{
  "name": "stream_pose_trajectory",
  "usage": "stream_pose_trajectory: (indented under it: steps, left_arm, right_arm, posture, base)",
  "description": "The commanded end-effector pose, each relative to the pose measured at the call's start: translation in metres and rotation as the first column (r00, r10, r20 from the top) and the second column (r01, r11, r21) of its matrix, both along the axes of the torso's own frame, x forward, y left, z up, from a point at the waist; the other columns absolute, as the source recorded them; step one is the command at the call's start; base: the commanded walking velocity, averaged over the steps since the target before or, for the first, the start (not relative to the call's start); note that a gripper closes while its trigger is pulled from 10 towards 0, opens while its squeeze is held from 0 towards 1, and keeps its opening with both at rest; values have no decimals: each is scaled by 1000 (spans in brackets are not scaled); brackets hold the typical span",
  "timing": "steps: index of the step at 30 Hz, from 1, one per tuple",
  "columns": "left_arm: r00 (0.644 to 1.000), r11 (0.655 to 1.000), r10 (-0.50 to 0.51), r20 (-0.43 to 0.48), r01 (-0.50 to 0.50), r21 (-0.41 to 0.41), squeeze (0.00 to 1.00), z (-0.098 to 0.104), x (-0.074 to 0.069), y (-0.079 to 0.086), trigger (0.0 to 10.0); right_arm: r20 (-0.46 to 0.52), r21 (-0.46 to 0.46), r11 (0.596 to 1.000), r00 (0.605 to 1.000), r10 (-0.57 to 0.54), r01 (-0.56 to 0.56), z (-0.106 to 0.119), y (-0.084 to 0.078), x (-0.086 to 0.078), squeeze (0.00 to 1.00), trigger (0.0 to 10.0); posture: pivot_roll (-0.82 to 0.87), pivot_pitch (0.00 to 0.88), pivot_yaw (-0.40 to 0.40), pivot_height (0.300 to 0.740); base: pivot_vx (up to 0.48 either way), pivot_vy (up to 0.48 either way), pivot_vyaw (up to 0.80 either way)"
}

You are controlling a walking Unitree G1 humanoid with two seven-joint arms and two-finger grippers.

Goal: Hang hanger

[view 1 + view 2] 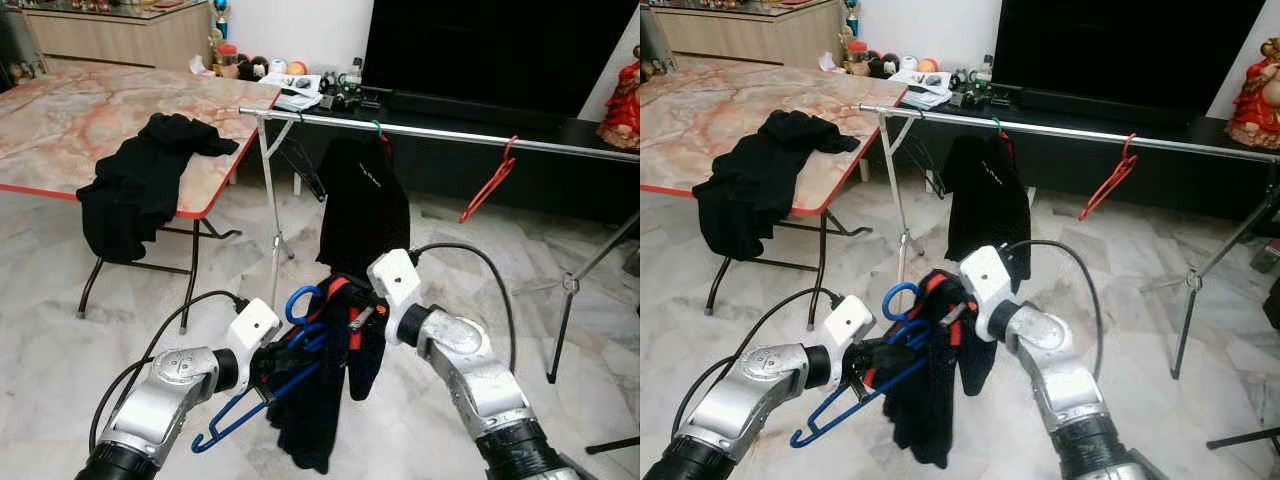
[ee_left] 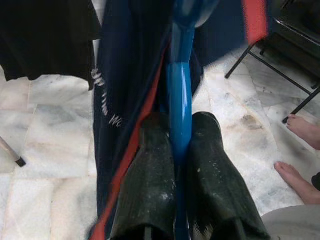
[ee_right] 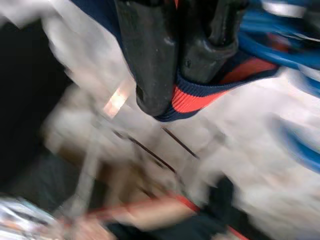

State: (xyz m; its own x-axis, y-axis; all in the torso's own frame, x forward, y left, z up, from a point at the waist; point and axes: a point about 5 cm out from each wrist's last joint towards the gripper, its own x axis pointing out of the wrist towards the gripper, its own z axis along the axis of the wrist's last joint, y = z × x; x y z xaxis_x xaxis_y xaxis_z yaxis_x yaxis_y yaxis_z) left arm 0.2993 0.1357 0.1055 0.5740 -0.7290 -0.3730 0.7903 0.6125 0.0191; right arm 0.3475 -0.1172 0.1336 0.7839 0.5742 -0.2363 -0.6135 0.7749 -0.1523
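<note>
On your far left, a black garment (image 1: 140,180) lay draped over the marble-topped table (image 1: 70,115). Your left gripper (image 2: 181,145) had its fingers (image 2: 150,185) closed on the blue hanger (image 1: 255,385), low in front of the robot. A dark navy garment with red trim (image 1: 320,400) hung between the two grippers. Your right gripper (image 3: 175,65) had its fingers pinched on that garment's red-striped edge. Beyond, the silver rail (image 1: 440,132) carried a hung black garment (image 1: 362,205) and, further right, an empty red hanger (image 1: 490,180).

Home living room, television (image 1: 500,50), marble floor (image 1: 50,350)
</note>
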Motion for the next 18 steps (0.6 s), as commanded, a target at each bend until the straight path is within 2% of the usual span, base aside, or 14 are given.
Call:
stream_pose_trajectory:
  steps: [1,4,7,8,15,18]
  left_arm:
    - [1000,1000,-21,10,22,-11,0,4,-2,0,10000]
    - [999,999,-34,4,34,-14,0,5,-4,1,10000]
    - [999,998,-39,-2,39,-41,0,7,-5,1,10000]
    - [999,997,-52,-3,52,-62,0,9,-6,0,10000]
    - [998,996,-59,-5,59,-61,0,9,-6,-1,10000]
    - [999,996,-50,2,50,-76,0,10,-5,-2,10000]
  right_arm:
    - [17,-16,995,995,-96,96,4,-15,7,0,10000]
    - [39,-13,995,994,-98,98,7,-18,8,0,10000]
    - [69,8,999,997,-42,41,14,-13,6,0,10000]
    - [94,32,999,996,1,-4,19,-6,5,0,10000]
    - [134,38,993,985,109,-115,24,8,1,0,10000]
    - [166,66,965,956,242,-256,32,21,-11,0,10000]
  posture:
    - [107,9,-90,740]
    - [109,10,-91,740]
    - [109,9,-90,740]
    - [108,7,-90,740]
    - [112,4,-91,740]
    - [110,3,-90,740]
  base:
    - [0,0,0]
    - [0,0,0]
    - [0,0,0]
    - [0,0,0]
    - [0,0,0]
    - [0,0,0]
